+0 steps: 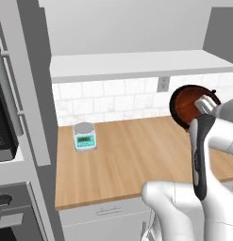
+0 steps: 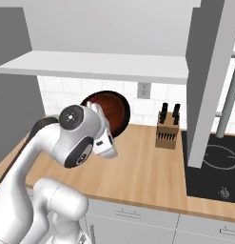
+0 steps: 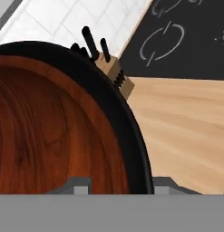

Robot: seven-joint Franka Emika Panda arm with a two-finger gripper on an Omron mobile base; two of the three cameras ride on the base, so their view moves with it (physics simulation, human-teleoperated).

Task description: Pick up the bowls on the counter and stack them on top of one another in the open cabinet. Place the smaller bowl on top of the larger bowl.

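Note:
I hold a single bowl, reddish-brown inside and glossy black outside. It is tipped on edge in the air above the back of the counter (image 1: 132,155) (image 2: 138,167), near the tiled wall. My gripper (image 1: 204,105) (image 3: 122,186) is shut on its rim, one finger inside the brown hollow and one outside the black wall. The open cabinet's white bottom shelf (image 1: 127,63) (image 2: 100,64) runs just above the bowl, and nothing lies on the part I can see.
A teal-and-white kitchen scale (image 1: 84,136) stands at the counter's back left. A knife block (image 2: 167,126) (image 3: 109,68) stands right of the bowl, beside a black cooktop (image 2: 214,162) (image 3: 186,36). The oven column (image 1: 9,141) bounds the left side.

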